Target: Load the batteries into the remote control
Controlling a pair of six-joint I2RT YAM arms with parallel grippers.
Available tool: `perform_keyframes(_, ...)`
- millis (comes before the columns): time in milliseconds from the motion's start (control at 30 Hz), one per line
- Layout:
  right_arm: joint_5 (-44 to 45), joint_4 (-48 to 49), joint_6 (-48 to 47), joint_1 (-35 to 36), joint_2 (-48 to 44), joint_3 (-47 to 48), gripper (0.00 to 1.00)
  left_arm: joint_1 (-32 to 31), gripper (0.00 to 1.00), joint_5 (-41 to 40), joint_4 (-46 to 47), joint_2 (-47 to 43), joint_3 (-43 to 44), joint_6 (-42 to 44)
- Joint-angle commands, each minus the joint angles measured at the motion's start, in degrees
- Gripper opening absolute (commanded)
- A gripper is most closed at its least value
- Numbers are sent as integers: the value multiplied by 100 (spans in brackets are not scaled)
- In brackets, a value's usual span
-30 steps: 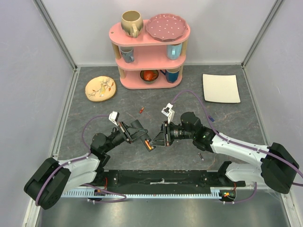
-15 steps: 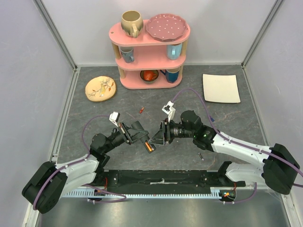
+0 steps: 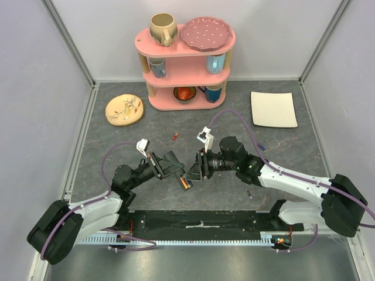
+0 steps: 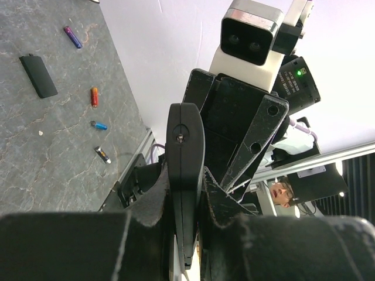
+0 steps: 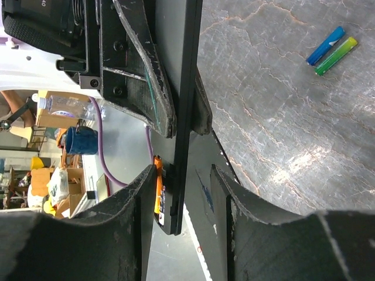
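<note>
Left pincer (image 3: 177,171) clamped on remote control (image 4: 185,164), held edge-on above desk (image 3: 111,146). Right pincer (image 5: 184,175) part open, straddling its end, orange battery (image 5: 158,188) lodged there.

top view: the remote control (image 3: 188,175) is mostly in view, its middle hidden by the left hand (image 3: 177,174). right wrist cam crops its top end. loose battery (image 3: 248,194) by the desk's (image 3: 117,158) near edge, too small for colour.
</note>
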Motion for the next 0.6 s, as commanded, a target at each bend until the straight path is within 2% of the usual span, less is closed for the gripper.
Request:
perform_keyframes(0, -96, -90, -178, 72, 64, 252, 48, -30, 2, 51, 250, -18, 237, 197)
perform_keyframes(333, -149, 42, -108, 143, 179, 244, 47, -30, 2, 42, 259, -62, 237, 197)
perform_keyframes(567, -70, 24, -73, 143, 187, 138, 36, -30, 2, 42, 241, -97, 281, 179)
